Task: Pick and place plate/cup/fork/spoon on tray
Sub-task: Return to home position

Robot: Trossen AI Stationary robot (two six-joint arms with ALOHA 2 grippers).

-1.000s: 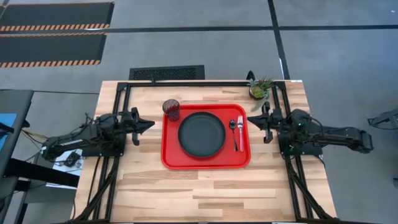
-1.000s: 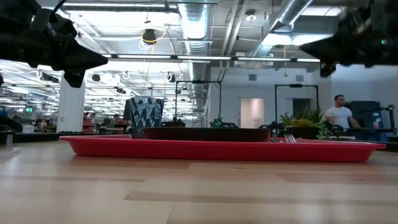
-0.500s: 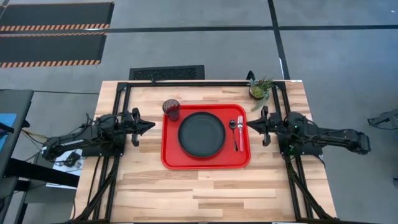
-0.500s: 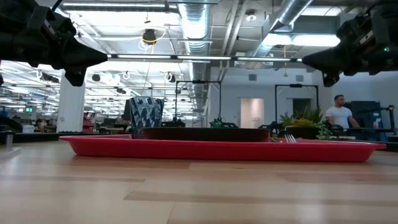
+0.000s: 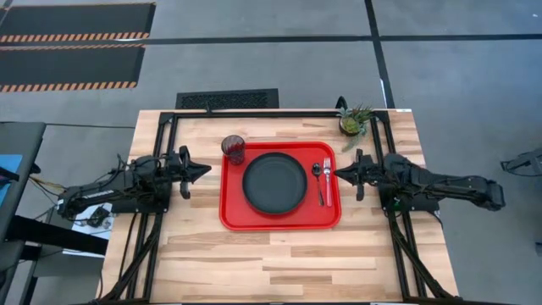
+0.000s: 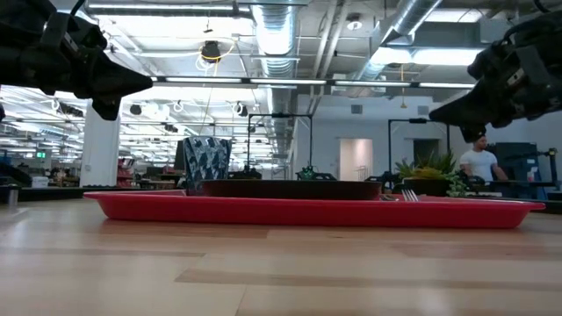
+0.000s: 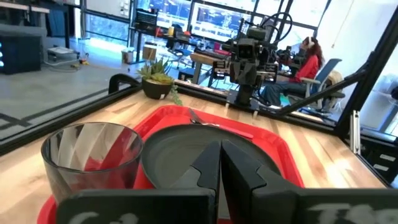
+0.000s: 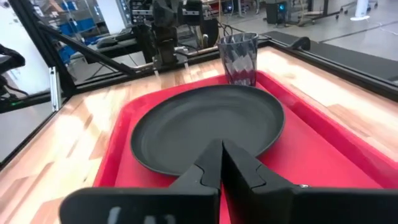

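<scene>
Tray (image 5: 279,222) mid-table (image 5: 212,254), fully laid: plate (image 5: 274,183) at centre, cup (image 5: 233,149) in far-left corner, spoon (image 5: 318,174) and fork (image 5: 328,182) along right side.
Right gripper (image 5: 339,174) pinched closed, empty, just right of tray; left gripper (image 5: 206,169) likewise, off the left side. Best drawn straight back, clear of tray and plant (image 5: 354,120).
</scene>
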